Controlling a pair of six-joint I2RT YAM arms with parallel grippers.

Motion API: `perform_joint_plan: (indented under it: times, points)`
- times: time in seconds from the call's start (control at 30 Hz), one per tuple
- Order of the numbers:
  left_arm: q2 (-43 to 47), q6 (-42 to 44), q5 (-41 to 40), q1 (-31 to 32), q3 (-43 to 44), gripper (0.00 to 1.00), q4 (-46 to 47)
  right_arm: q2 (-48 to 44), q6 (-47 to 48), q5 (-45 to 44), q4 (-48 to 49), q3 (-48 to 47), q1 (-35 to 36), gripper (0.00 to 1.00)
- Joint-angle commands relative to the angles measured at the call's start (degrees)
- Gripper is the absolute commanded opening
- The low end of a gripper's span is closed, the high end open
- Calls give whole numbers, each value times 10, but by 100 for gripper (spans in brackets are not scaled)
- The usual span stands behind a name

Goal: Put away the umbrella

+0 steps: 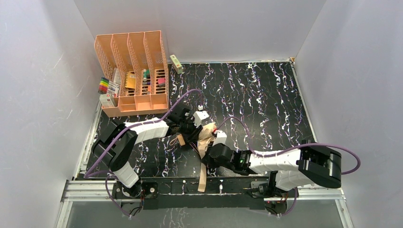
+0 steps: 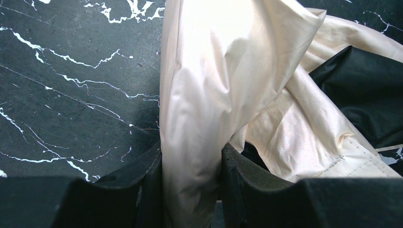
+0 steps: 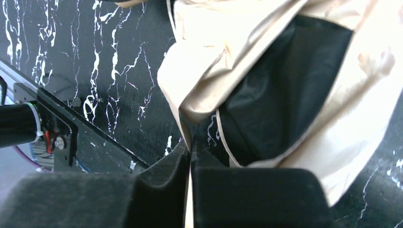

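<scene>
The umbrella [image 1: 205, 141] is a bundle of pale peach-tan fabric with a black inner side, lying on the black marble table between both arms near the front. A tan strip of it [image 1: 203, 176] hangs over the front rail. My left gripper [image 1: 192, 130] is shut on a thick fold of the fabric [image 2: 204, 85], which fills the gap between the pads [image 2: 191, 175]. My right gripper [image 1: 209, 153] is shut on a thin edge of the umbrella fabric [image 3: 285, 28], with the jaws nearly touching [image 3: 190, 164]. The black lining [image 3: 285, 90] shows beside it. The tan handle shows just left of the fabric, by my left gripper.
A peach-orange slotted desk organizer [image 1: 135, 71] stands at the back left, with coloured markers [image 1: 107, 86] beside it. A small green box [image 1: 176, 63] lies by the back wall. The metal front rail [image 1: 166, 187] runs just below the grippers.
</scene>
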State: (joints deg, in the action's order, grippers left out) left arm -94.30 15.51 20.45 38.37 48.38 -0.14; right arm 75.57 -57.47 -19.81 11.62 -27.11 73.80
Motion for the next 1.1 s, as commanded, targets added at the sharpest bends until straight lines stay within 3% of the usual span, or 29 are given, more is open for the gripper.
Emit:
perform_joint_plan:
  times: [0.0,0.17,0.53,1.07]
  points:
    - [5,25,-58,-8,-20,0,-29,-44,-16,1,8,18,-3,3]
    - [7,29,-74,-8,-24,0,-23,-129,-7,4,-51,35,-6,0]
    - [4,37,-95,-8,-26,0,-23,-309,-6,72,-339,0,-41,0]
    - [-21,44,-135,-8,-13,0,-20,-271,-5,312,-413,0,-45,0]
